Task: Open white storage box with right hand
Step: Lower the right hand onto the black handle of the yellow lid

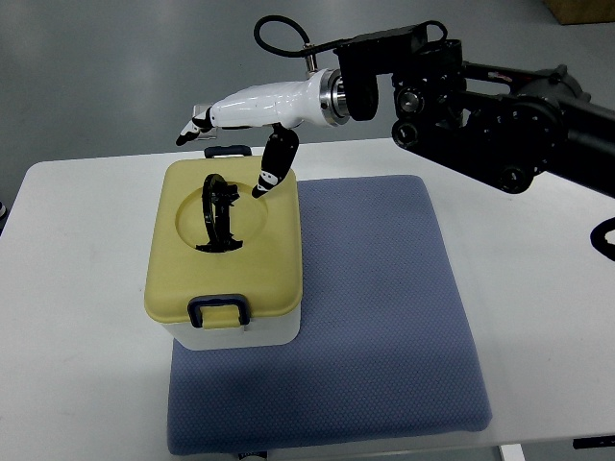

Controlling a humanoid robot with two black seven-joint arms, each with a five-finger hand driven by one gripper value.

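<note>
A white storage box [231, 331] with a pale yellow lid [259, 264] stands on the left part of a blue mat [384, 317]. The lid carries a black handle [219, 213] standing upright in a round recess, and dark blue latches at its near edge [219, 311] and far edge [229, 151]. My right hand [235, 125] reaches in from the right and hovers over the lid's far edge. Its fingers [195, 127] stretch left beyond the box and its thumb [273, 169] points down just right of the handle. The hand is open and holds nothing.
The mat lies on a white table [538, 288] whose far edge runs behind the box. The bulky black right arm [500, 106] crosses the upper right. Grey floor shows beyond the table.
</note>
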